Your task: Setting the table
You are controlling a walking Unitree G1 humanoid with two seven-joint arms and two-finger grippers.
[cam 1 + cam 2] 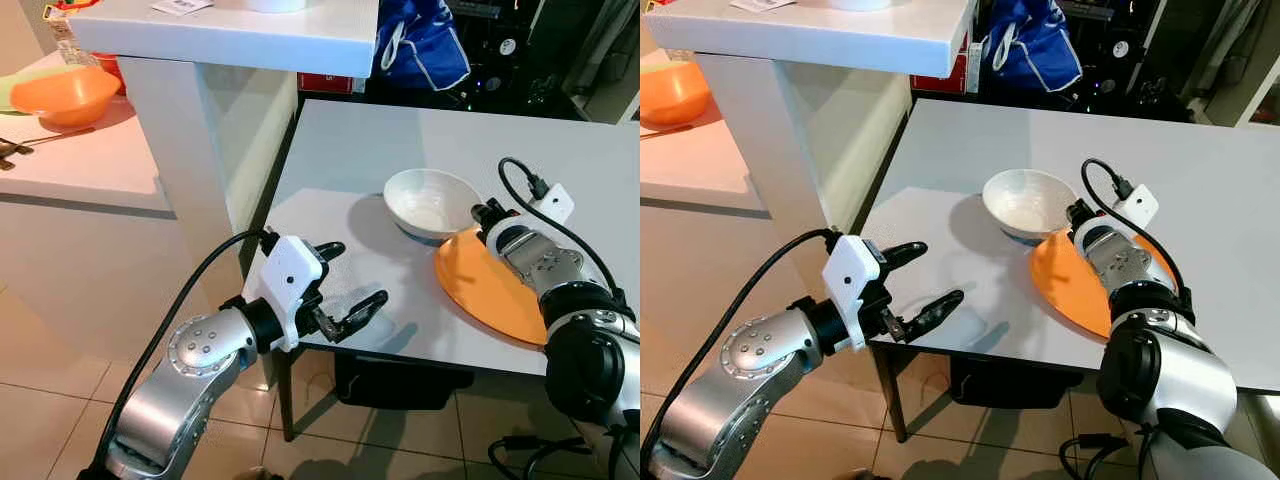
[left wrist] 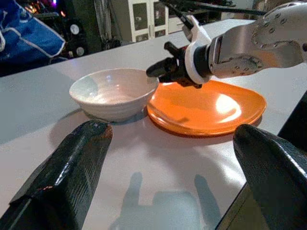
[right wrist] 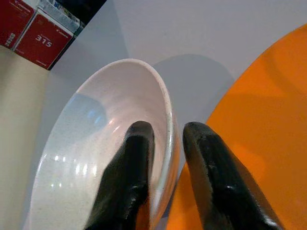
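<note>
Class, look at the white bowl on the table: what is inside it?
Inside the white bowl sits one finger of the right gripper, whose fingers straddle the rim beside the orange plate. No food shows; the part of the bottom under that finger is hidden.

The orange plate (image 1: 490, 290) is partly hidden under the right arm; the counter (image 1: 400, 150) is cut off at the frame's left.

Left gripper (image 1: 343, 284) hovers at the near left, fingers spread wide. Right gripper (image 3: 165, 158) reaches far right, fingers narrowly parted, nearly closed.
</note>
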